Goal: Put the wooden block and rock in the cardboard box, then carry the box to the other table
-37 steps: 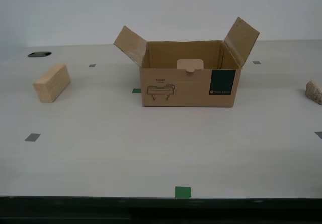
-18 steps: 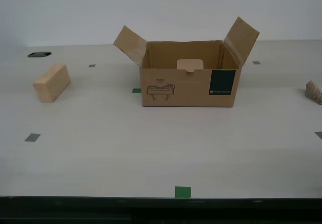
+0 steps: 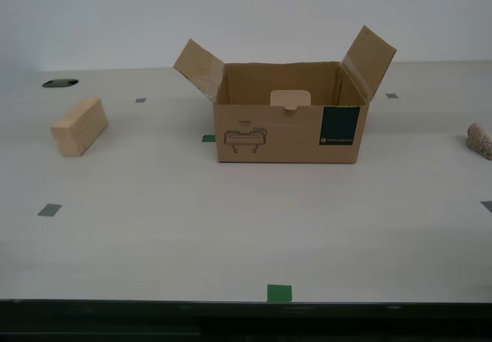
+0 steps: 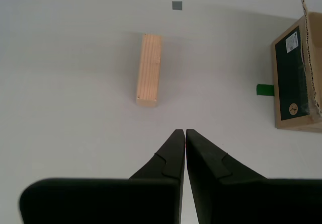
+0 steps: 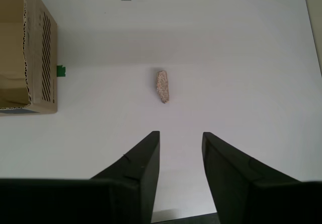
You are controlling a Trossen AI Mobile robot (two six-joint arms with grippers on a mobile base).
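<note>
You had the cardboard box [image 3: 288, 113] standing in the middle of the smooth pale table [image 3: 231, 234], both side flaps folded up and outward, so its mouth lay open to be loaded from above. The wooden block [image 3: 79, 126] lay flat on the table well off toward the exterior view's left, and the rock [image 3: 480, 141] sat at the exterior view's right edge, partly cut off; each was well apart from the box, and nothing showed inside it from the front. That spread seemed to give one object to each arm. My first gripper [image 5: 179, 139] hung high over the rock [image 5: 162, 86] with its fingers parted and nothing between them, the gap lined up roughly with the stone, which looked like a ready pose for a descent. My second gripper [image 4: 184, 133] hung over the wooden block [image 4: 150, 69] with its fingertips pressed together and empty, so you would have needed to spread them before any grasp. The block lay lengthwise along that gripper's line of sight, so the fingers could close across its narrow width. Neither arm showed in the exterior view, and the other table was out of sight.
</note>
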